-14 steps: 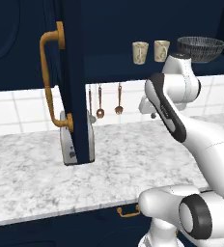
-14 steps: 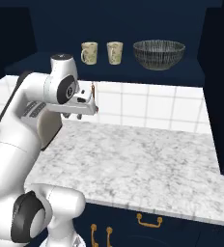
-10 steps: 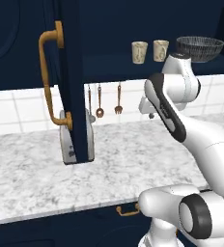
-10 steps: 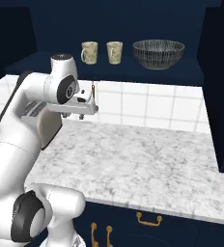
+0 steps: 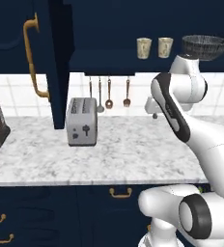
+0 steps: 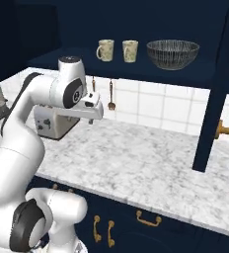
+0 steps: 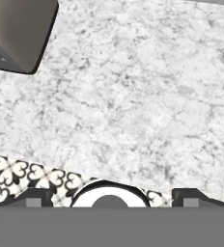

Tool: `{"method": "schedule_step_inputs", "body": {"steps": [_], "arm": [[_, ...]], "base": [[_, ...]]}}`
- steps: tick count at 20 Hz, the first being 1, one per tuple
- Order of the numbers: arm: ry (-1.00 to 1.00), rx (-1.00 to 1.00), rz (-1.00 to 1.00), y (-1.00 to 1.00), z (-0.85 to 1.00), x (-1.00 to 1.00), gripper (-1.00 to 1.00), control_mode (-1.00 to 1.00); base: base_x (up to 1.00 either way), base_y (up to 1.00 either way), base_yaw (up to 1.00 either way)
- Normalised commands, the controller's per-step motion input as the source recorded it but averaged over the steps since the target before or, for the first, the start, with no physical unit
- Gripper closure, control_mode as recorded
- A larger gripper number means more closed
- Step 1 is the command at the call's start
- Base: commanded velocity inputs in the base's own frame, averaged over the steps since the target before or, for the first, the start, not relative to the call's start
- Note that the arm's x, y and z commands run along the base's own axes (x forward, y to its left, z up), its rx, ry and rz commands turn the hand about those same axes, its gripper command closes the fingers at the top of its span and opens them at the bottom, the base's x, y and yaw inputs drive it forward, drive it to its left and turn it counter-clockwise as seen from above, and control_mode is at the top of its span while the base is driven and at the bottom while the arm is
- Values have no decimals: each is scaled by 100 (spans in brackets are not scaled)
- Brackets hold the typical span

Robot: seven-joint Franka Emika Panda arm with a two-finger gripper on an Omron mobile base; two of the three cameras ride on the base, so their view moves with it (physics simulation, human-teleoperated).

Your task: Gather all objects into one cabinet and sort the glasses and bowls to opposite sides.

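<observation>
Gripper (image 6: pixel 93 117) spread wide, empty, hanging over the bare grey-white marble counter (image 6: pixel 151 163). Two cream tapered mugs (image 6: pixel 105 50) sit side by side on the open navy cabinet's shelf (image 6: pixel 77 58), wide dark mesh-patterned bowl (image 6: pixel 172 54) apart to their right. Judgement: between placements; next needs finding whatever's left. Silver toaster (image 5: pixel 82 121) and open door (image 5: pixel 51 62) crowd the left; counter ahead is open.
</observation>
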Motion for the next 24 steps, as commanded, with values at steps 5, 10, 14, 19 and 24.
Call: {"method": "schedule_step_inputs", "body": {"steps": [5, 10, 14, 19, 24], "arm": [[0, 0, 0, 0, 0, 0, -100, 100], [0, 0, 0, 0, 0, 0, -100, 100], [0, 0, 0, 0, 0, 0, -100, 100], [0, 0, 0, 0, 0, 0, -100, 100], [0, 0, 0, 0, 0, 0, -100, 100]], "base": [[-18, 2, 66], [-83, 1, 49], [-77, 28, 62], [-24, 38, 80], [-11, 26, 81]]}}
